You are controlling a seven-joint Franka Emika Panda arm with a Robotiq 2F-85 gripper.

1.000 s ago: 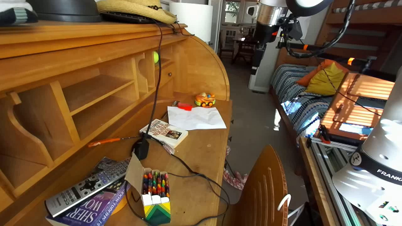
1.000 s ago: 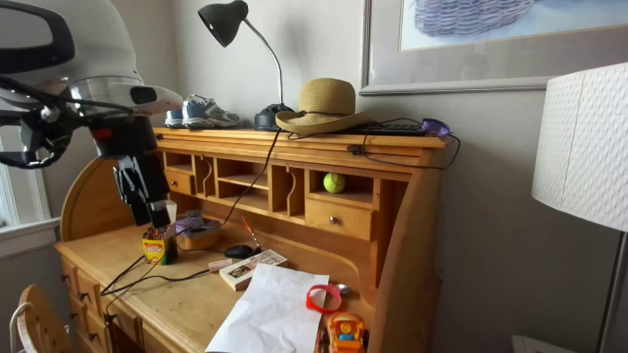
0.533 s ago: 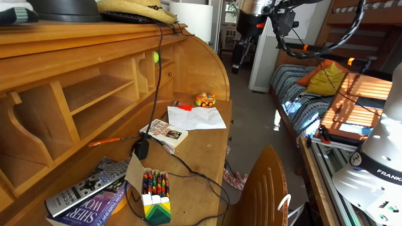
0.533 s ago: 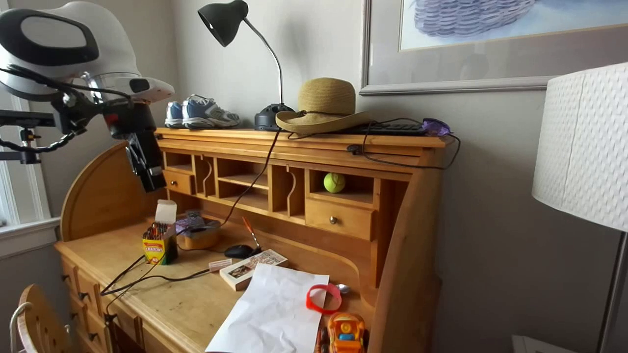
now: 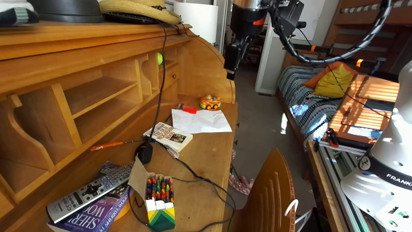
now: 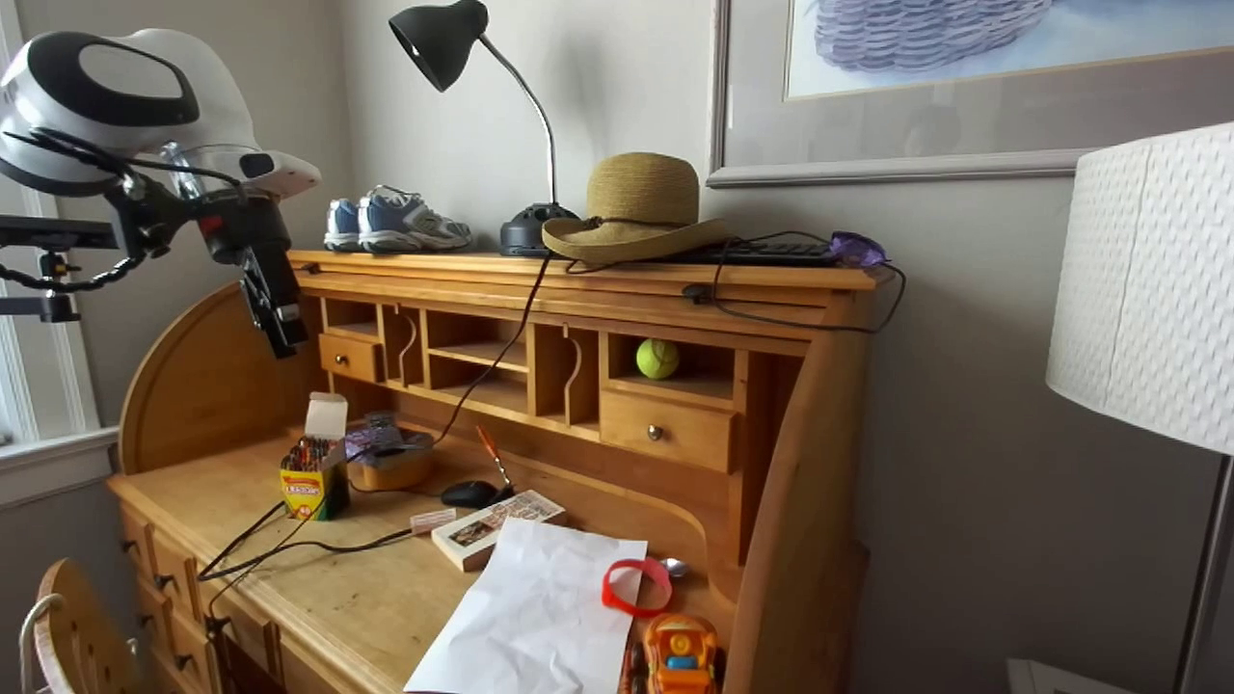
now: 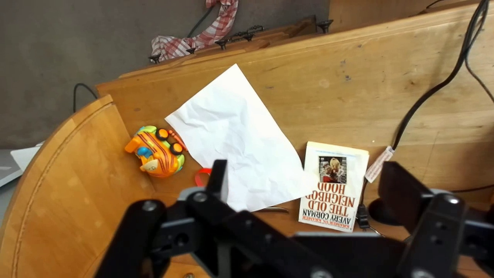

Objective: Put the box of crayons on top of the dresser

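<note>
Wrist view: jaws spread wide, nothing between the pads, facing down toward paper and book. Crayon box is out of that view; per both exterior views it stands upright on the bench, lower than the jaws, likely off the wrist view's right edge, past the cord. Tall axis vertical, lid folded open toward the remote. Next move looks like a traverse along the bench, then down. Side room seems better toward the bench's front edge; lid and cord could snag. Drop spot's tight: dresser top carries shoes, lamp, hat.
</note>
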